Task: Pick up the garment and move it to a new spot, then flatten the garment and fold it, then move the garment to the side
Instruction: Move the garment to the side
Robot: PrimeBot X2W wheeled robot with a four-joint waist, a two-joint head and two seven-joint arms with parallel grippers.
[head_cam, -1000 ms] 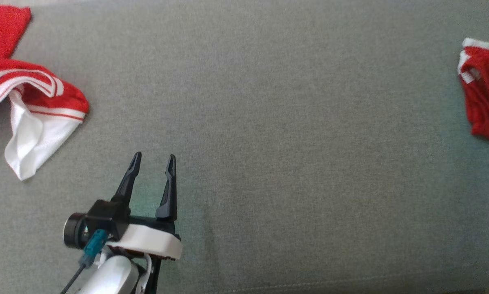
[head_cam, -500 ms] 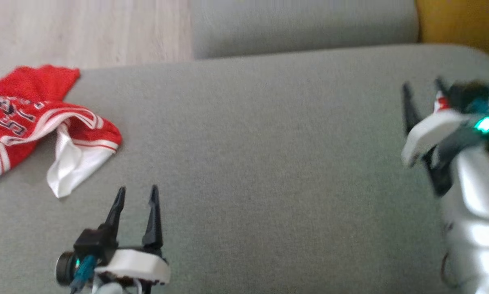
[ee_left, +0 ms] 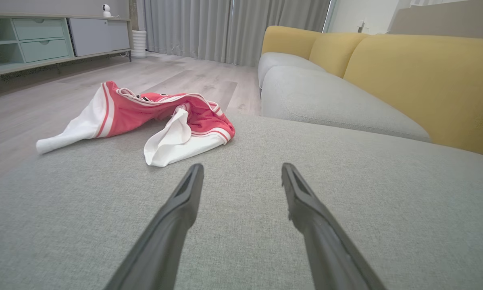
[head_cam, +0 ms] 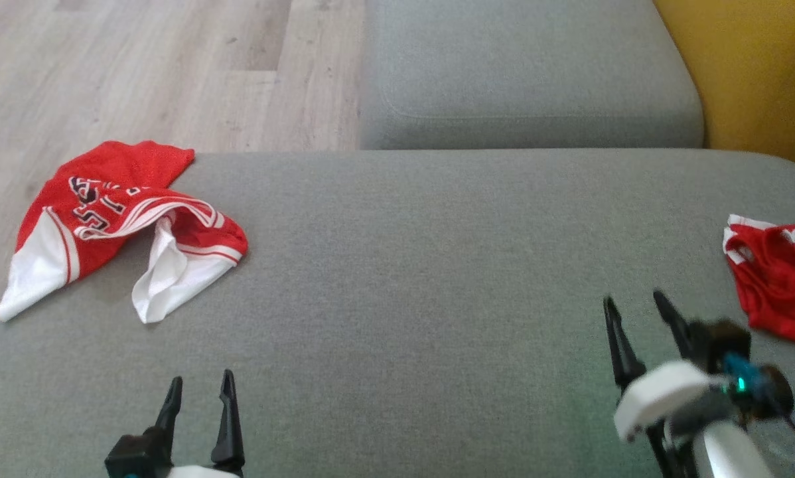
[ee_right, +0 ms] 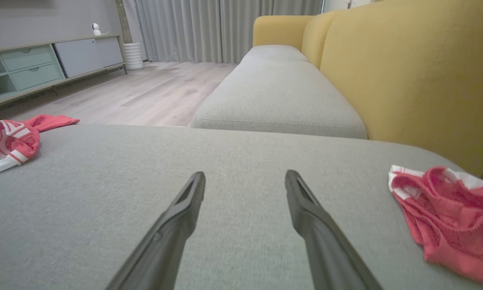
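Note:
A crumpled red and white garment [head_cam: 119,219] with dark lettering lies at the far left corner of the grey seat cushion [head_cam: 437,299]; it also appears in the left wrist view [ee_left: 153,117] and the right wrist view [ee_right: 11,141]. A second bunched red garment [head_cam: 776,292] with white trim lies at the right edge [ee_right: 447,209]. My left gripper [head_cam: 201,380] is open over bare cushion, short of the left garment [ee_left: 242,167]. My right gripper [head_cam: 634,300] is open too, just left of the right garment, holding nothing [ee_right: 245,174].
Beyond the seat lies a second grey cushion [head_cam: 530,73] against a yellow backrest [head_cam: 756,73]. Wooden floor [head_cam: 139,66] runs past the seat's far left edge. A low cabinet [ee_left: 44,40] and curtains stand across the room.
The head camera has tilted up, bringing the floor and far cushion into view. My right arm came into view and dropped toward the lower right. Both grippers stayed open.

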